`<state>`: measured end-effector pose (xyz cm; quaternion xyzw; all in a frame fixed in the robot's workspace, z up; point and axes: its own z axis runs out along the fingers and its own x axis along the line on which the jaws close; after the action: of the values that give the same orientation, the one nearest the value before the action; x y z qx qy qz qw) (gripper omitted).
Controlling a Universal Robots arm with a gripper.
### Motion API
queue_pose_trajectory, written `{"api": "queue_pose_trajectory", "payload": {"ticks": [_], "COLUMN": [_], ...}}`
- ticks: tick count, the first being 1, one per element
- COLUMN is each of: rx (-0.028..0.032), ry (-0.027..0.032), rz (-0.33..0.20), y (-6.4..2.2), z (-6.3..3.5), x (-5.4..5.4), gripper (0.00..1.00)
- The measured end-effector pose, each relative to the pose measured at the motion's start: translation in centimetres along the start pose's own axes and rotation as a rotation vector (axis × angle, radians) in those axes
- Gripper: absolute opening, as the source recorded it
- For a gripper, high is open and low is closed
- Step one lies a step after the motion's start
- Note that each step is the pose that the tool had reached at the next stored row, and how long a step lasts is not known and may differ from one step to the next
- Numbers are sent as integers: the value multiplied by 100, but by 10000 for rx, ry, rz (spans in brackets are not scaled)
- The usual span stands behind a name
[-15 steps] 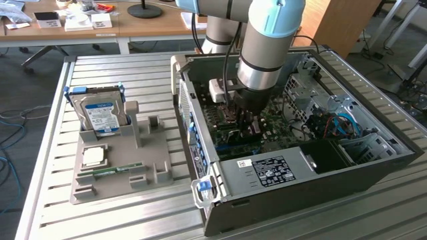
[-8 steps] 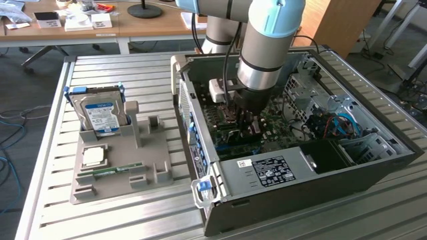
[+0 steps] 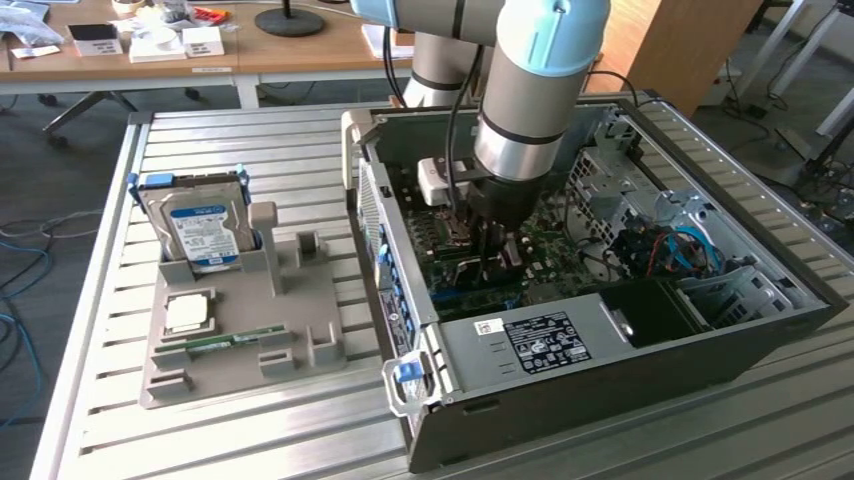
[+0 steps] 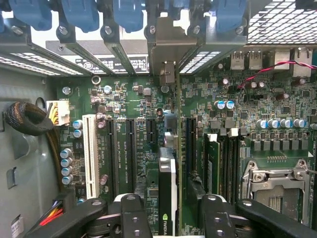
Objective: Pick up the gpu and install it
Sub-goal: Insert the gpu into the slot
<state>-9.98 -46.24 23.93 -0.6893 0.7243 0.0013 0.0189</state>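
One card matters here, the gpu (image 4: 167, 193), and it's standing on edge in a slot on the motherboard (image 4: 129, 99), inside the open pc case (image 3: 747, 330). In the wrist view it sits low in the frame, just right of centre, right in the gap between the two black fingers (image 4: 130, 215) of the hand (image 4: 171, 218). The fingers look spread, one on each side of the card with a bit of daylight to either face, so I'd say it's not pinching anything right now, more like straddling it. The card's long axis runs straight up the wrist frame, from between the fingers toward the row of rear slot covers with blue clips (image 4: 129, 15) along the top, and its silver bracket (image 4: 168, 49) end points that way, up against the back wall of the case. So the card lies directly under the hand, lined up with the gap. In the exterior view the arm (image 3: 534, 90) drops straight down into the case at centre frame. Over at the left of that frame a grey holder (image 3: 247, 340) on the tabletop (image 3: 120, 440) has a hard drive (image 3: 200, 230) standing in it. Looks seated to me, but can't swear it's fully home.
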Motion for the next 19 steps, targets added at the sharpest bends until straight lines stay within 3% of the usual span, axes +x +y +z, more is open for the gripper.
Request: {"api": "queue_pose_trajectory", "payload": {"ticks": [10, 16, 18, 19], "rx": [0, 0, 0, 0], "ry": [0, -3, -3, -3], "rz": [0, 1, 0, 0], "y": [-1, -4, -7, -7], "z": [-34, -158, -296, -309], "x": [-1, -4, -8, -9], "gripper": [46, 46, 46, 46]}}
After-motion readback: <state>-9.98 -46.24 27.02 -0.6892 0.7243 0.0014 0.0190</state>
